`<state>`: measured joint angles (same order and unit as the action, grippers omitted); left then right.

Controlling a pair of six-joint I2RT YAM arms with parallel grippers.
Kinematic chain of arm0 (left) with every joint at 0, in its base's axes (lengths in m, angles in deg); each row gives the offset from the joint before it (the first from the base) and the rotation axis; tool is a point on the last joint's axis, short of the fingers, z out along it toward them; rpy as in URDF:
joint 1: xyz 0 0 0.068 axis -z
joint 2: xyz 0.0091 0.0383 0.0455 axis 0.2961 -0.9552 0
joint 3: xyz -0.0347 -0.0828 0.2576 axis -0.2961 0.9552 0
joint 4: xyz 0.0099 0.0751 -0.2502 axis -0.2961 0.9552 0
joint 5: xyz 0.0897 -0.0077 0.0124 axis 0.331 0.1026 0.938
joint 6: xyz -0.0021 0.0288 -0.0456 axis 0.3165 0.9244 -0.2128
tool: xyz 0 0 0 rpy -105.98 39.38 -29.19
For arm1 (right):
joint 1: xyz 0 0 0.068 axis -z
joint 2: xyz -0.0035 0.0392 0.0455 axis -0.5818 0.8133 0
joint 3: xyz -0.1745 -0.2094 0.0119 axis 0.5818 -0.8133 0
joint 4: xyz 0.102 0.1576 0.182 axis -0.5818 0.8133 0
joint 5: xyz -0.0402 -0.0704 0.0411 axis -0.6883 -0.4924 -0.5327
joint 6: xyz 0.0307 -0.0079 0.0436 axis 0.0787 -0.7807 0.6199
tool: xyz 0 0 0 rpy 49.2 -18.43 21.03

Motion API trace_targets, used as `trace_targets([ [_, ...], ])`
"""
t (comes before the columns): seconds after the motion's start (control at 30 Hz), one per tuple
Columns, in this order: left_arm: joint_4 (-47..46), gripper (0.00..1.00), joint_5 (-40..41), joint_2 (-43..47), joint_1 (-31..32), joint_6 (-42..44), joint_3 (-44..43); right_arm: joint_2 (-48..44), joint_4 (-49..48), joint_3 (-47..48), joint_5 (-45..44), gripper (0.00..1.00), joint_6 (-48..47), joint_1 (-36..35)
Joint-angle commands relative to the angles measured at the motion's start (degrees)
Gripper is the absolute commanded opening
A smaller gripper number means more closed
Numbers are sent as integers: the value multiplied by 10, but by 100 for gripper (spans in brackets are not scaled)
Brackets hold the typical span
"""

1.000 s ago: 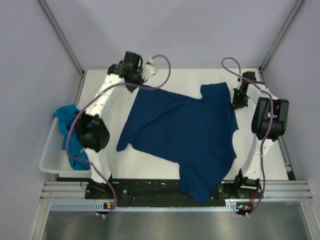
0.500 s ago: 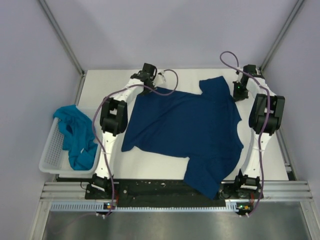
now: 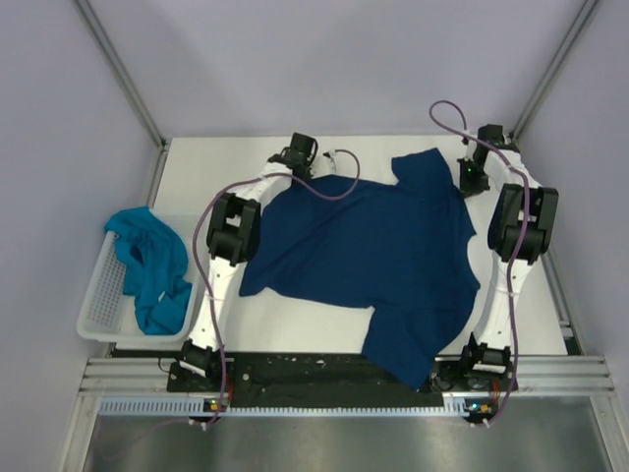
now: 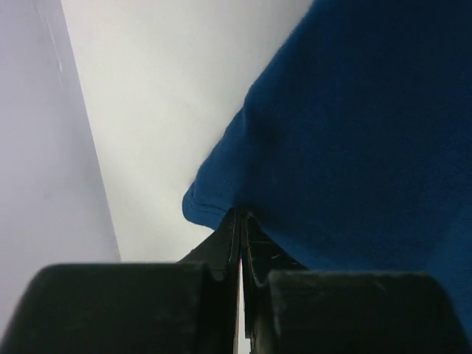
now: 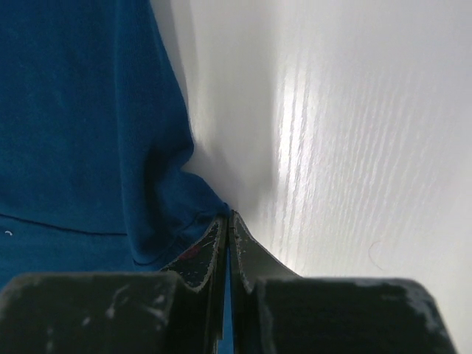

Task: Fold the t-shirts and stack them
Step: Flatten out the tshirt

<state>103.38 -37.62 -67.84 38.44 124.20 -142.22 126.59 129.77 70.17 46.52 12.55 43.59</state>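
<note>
Two t-shirts are in view. At the far left, the teal t-shirt (image 3: 152, 270) lies crumpled in the white basket (image 3: 93, 317), which stands against the left edge of the worktop (image 3: 206, 162); part of the cloth rides up over the basket's far rim.

Moving right, we find the left fingers (image 3: 298, 163) at the far left corner of the navy t-shirt (image 3: 373, 251). In the left wrist view the left fingers (image 4: 237, 225) are pressed fully together, with the edge of the navy t-shirt (image 4: 354, 133) pinched at their tips.

The navy t-shirt lies spread across the middle of the worktop, mostly flat with some wrinkles. Its near end overhangs the near edge between the two arm bases.

At the far right corner of the garment we find the right fingers (image 3: 471, 177). In the right wrist view the right fingers (image 5: 226, 225) are likewise closed tight, gripping a hemmed corner of the navy t-shirt (image 5: 74, 110) just above the pale worktop (image 5: 354, 147).
</note>
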Motion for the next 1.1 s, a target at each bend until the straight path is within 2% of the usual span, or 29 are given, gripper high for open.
trace_targets([
  [0.0, -25, 0, 53, -24, -5, 14, 12, 33, -8, 70, -52, 0, -1, 4],
  [0.17, -89, 0, 161, -53, -37, 24, 5, 55, -9, 113, -41, 0, 26, 11],
  [0.23, -107, 0, 188, -65, -48, 22, -4, 63, -10, 133, -4, 0, 28, 11],
  [0.33, -129, 0, 223, -81, -61, 19, -33, 80, -12, 158, 7, 0, 36, 11],
  [0.53, -182, 0, 222, -49, -64, 5, 2, 99, -15, 203, 35, 1, 43, 11],
  [0.57, -188, 0, 220, -40, -64, 1, 3, 100, -18, 211, 35, 5, 46, 11],
  [0.63, -198, 14, 221, -30, -64, -6, 1, 102, -22, 227, 27, 13, 49, 11],
  [0.73, -202, 32, 221, -5, -64, -14, 5, 95, -19, 237, -31, 34, 51, 11],
  [0.8, -196, 43, 217, 23, -64, -25, 15, 58, -17, 219, -79, 40, 52, 11],
  [0.87, -176, 48, 197, 79, -64, -42, 40, 4, -17, 188, -92, 49, 54, 11],
  [0.93, -153, 51, 160, 140, -62, -61, 83, -58, -17, 142, -71, 52, 55, 11],
  [1.07, -56, 51, 5, 288, -54, -94, 217, -200, -17, 25, 78, 55, 8, 0],
])
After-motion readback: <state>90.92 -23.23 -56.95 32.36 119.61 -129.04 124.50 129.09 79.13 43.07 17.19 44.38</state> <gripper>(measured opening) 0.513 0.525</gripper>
